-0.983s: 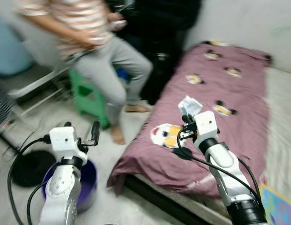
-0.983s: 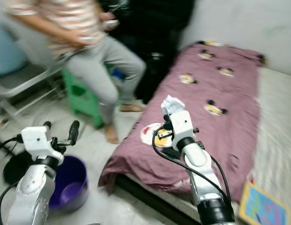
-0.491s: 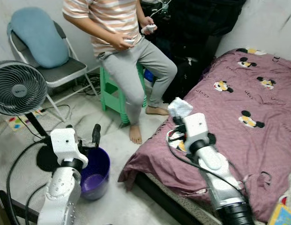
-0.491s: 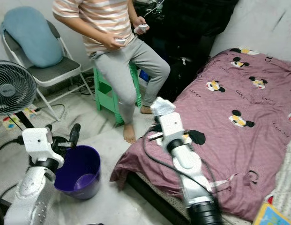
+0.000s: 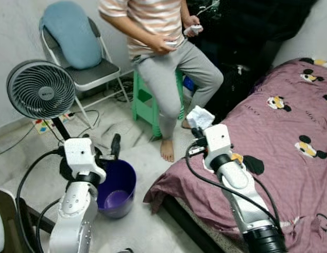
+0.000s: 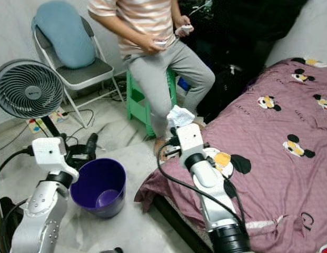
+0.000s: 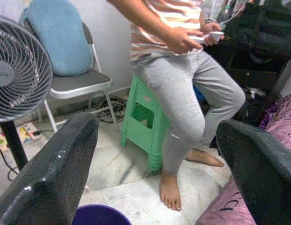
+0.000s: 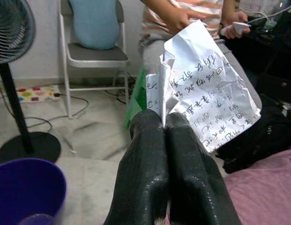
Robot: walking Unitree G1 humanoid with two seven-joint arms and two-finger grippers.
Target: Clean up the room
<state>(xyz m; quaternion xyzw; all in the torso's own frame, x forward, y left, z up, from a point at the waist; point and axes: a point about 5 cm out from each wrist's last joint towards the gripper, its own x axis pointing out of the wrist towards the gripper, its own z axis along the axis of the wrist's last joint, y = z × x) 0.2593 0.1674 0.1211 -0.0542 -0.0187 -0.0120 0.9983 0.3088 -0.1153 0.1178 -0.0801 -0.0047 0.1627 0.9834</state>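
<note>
Two large fixtures frame the room: a bed (image 5: 289, 126) under a purple cartoon-print cover along the robot's right, and a grey folding chair (image 5: 95, 76) with a blue cushion (image 5: 71, 39) against the far wall. A person (image 5: 168, 58) sits on a green stool (image 5: 147, 103) between them, holding a small white device. A standing fan (image 5: 41, 89) occupies the floor on the robot's left.

Next in size, the purple bin (image 6: 98, 187) stands on the pale floor, just beside the foot corner of the bed. Its inside looks almost bare, so little appears to have been binned.

The right gripper (image 8: 165, 124) is raised over the bed's corner, fingers pressed together on a crumpled sheet of paper (image 8: 206, 93) covered in handwriting; the paper (image 5: 200, 117) stands above the wrist, clear of the bedding. The left gripper (image 7: 159, 154) is held over the far rim of the bin, its fingers spread wide with nothing between them.

Assessment: the paper is lifted off the bed but not disposed of. The bin lies below and to the left of the held sheet, well apart from it. Carrying it across and releasing it over the opening remains outstanding. A colourful item (image 5: 45, 125) lies on the floor by the fan's pole; what it is cannot be told.
</note>
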